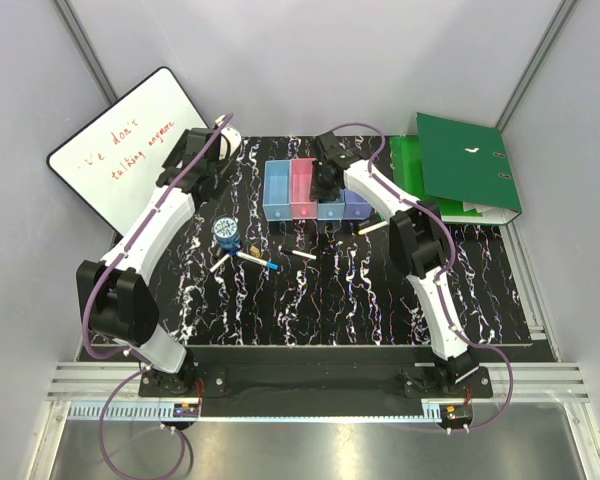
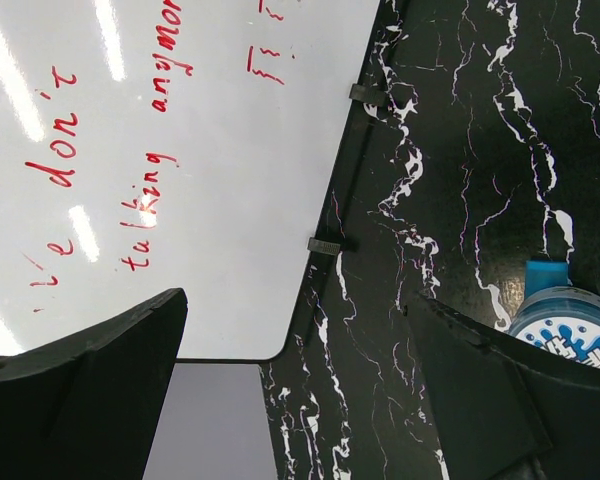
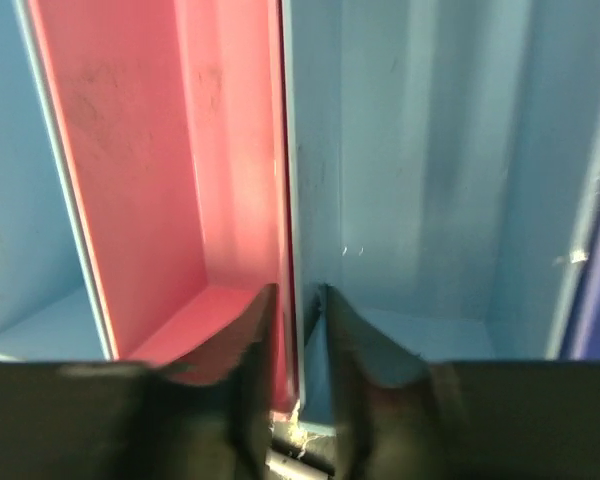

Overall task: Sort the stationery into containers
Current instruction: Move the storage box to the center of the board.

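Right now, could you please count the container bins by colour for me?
Blue bin: 1
Pink bin: 1
Light blue bin: 1
Purple-blue bin: 1
Total: 4

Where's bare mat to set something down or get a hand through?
Free: the front-centre mat between the arm bases, nearer than the markers; also the strip right of the right arm, in front of the binders. Crowded: before the bins, where blue roll and markers sit.
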Motion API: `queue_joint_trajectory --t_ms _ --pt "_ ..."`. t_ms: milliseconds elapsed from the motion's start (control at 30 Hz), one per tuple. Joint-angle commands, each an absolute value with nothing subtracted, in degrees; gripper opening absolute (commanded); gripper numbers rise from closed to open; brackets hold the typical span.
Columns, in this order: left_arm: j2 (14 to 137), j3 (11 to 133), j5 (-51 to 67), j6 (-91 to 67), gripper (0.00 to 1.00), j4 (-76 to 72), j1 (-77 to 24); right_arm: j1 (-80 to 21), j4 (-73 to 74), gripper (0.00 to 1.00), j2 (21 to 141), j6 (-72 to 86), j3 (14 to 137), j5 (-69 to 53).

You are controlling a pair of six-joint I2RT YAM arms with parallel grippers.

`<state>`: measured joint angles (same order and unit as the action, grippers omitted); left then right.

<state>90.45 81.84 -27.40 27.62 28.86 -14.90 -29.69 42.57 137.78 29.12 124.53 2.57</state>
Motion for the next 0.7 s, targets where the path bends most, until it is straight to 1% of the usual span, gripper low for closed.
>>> queue_joint_trajectory --t_ms 0,33,67,133,300,333,500,667 --pt "87.89 83.06 -26.72 27.77 0.99 28.30 -14.41 -30.85 46.58 0.40 140.18 29.63 126.38 -3.86" --pt "87.72 82.88 -26.63 27.77 0.99 28.30 -14.41 -30.76 46.32 0.46 140.36 29.36 127.26 -4.22" --pt "87.71 82.79 -26.54 27.77 0.99 28.30 -14.41 -30.67 45.97 0.49 140.36 28.49 127.70 -4.39" --pt "87.45 82.70 -26.19 27.51 0.99 28.30 -14.41 -30.67 45.27 0.58 140.01 27.34 128.75 -4.83" --pt "85.96 81.22 -24.44 26.98 0.99 28.30 -14.41 -30.59 44.03 0.64 137.90 22.95 131.56 -4.58" --pt "85.61 80.34 -24.09 26.98 0.99 28.30 -14.41 -30.50 43.60 0.67 137.55 22.33 132.09 -4.31" --pt "83.41 77.44 -21.19 26.98 0.99 27.95 -14.41 -29.71 42.63 0.69 135.53 16.36 137.44 -3.08" --pt "81.21 73.13 -17.67 27.78 0.99 30.04 -14.50 -28.48 41.92 0.73 130.54 6.52 138.25 -3.86"
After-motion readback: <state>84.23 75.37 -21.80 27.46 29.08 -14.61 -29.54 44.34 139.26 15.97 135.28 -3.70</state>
